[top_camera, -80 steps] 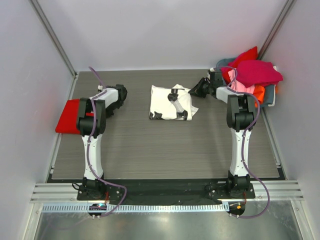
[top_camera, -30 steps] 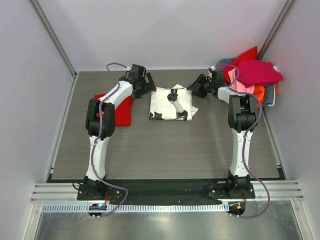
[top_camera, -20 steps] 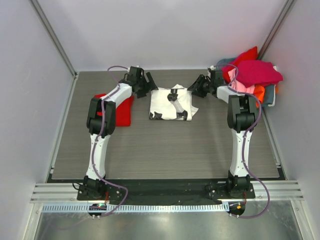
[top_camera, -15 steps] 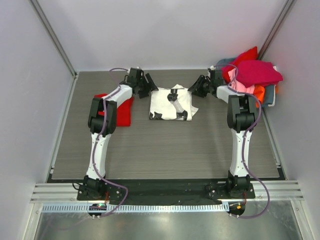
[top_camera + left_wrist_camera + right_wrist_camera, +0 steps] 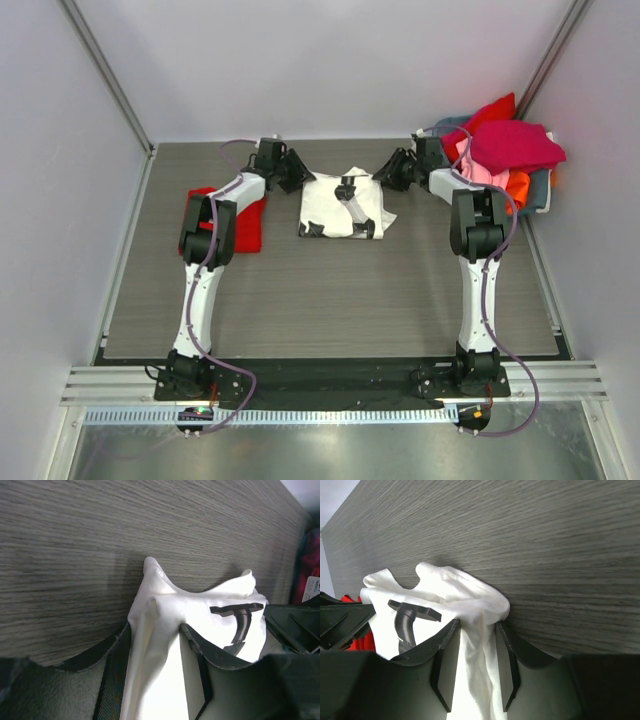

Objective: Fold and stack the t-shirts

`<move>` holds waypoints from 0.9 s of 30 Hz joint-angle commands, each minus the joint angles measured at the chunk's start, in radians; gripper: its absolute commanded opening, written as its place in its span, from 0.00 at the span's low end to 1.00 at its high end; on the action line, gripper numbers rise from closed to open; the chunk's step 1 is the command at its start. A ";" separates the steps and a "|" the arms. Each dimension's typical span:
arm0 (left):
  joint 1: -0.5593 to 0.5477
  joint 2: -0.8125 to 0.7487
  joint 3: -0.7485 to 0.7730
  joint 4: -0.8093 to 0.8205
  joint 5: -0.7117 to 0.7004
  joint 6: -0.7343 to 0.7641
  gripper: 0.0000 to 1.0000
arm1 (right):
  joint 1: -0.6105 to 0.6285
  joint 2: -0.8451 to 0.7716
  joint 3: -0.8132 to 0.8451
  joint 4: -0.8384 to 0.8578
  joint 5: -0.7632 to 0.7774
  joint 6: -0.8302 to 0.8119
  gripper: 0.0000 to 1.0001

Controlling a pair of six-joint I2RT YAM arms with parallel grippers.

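Left pincer (image 5: pixel 152 636) and right pincer (image 5: pixel 476 630), each part open around the edge of white t-shirt (image 5: pixel 340 207), black T-like print (image 5: pixel 239 616).

Grey wood-grain tabletop (image 5: pixel 320 300). Directly on it: white t-shirt (image 5: pixel 345 205) with black marks, folded, far centre; red t-shirt (image 5: pixel 245 222) to its left, not touching; grey-blue basket (image 5: pixel 541 190) in the far right corner.
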 commanded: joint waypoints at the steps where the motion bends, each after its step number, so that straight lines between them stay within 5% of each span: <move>1: 0.010 0.029 0.004 0.032 0.004 -0.005 0.45 | 0.027 0.070 0.005 -0.093 0.043 -0.007 0.41; 11: 0.037 -0.031 -0.137 0.182 0.003 -0.035 0.54 | 0.031 0.085 0.026 -0.100 0.085 0.007 0.21; 20: 0.048 -0.004 -0.105 0.178 0.000 -0.048 0.47 | 0.029 0.085 0.025 -0.100 0.091 0.007 0.18; 24: 0.047 0.021 -0.070 0.170 0.020 -0.058 0.30 | 0.029 0.083 0.023 -0.100 0.089 0.007 0.18; 27: 0.042 0.035 -0.059 0.178 0.034 -0.072 0.30 | 0.032 0.083 0.029 -0.102 0.085 0.007 0.17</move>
